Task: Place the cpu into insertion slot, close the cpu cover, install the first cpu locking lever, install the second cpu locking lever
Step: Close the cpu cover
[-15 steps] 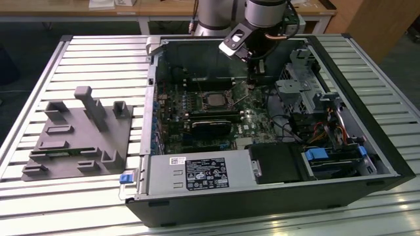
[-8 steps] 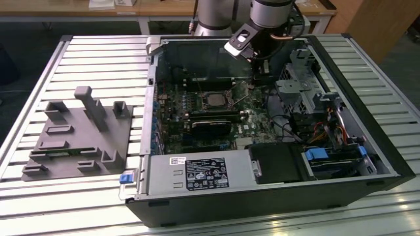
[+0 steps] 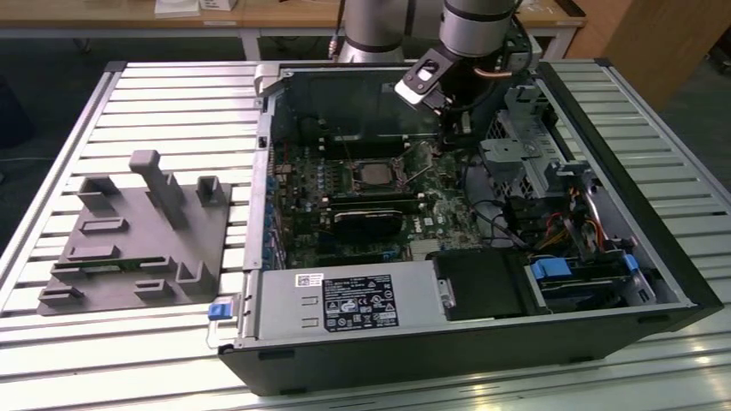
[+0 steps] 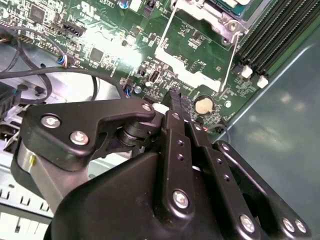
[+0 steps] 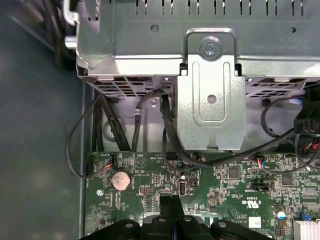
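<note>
In the exterior view the cpu lies as a silver-grey square in the insertion slot on the green board. The silvery cpu cover stands open beside it. My gripper hangs low over the board a little toward the exterior view's right of the socket, and its fingers are shut with nothing between them. In the second wrist view the gripper is near the raised cpu cover, whose thin sides reach out from the socket to a bright end. In the first wrist view the gripper hovers over the board.
A grey fixture plate lies on the slatted table at the exterior view's left. Inside the case are a black module, power supply, metal drive cage, loose black cables, a coin cell and memory slots.
</note>
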Controlling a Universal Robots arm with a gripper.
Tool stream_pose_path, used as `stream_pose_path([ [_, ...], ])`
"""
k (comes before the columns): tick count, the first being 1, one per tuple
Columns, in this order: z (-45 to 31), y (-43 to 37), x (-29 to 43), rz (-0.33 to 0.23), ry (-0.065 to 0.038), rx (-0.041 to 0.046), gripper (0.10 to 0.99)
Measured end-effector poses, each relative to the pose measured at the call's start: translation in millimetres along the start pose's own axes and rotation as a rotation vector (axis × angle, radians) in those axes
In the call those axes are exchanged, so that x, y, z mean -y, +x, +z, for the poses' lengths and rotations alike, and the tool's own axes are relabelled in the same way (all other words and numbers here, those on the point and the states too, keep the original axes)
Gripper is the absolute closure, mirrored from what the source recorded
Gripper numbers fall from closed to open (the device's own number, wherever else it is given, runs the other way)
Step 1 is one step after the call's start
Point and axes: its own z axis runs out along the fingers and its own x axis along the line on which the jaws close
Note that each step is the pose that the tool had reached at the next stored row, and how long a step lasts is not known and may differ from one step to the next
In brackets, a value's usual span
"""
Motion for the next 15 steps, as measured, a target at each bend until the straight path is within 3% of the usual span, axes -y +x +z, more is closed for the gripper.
stream_pose_path([
  [7, 9.6, -0.5, 0.4, 0.001, 0.009, 0.0002, 0.98],
  [13, 10.0, -0.5, 0.5, 0.001, 0.01, 0.0004, 0.98],
  [15, 10.2, -0.5, 0.1, 0.001, 0.026, 0.0004, 0.98],
])
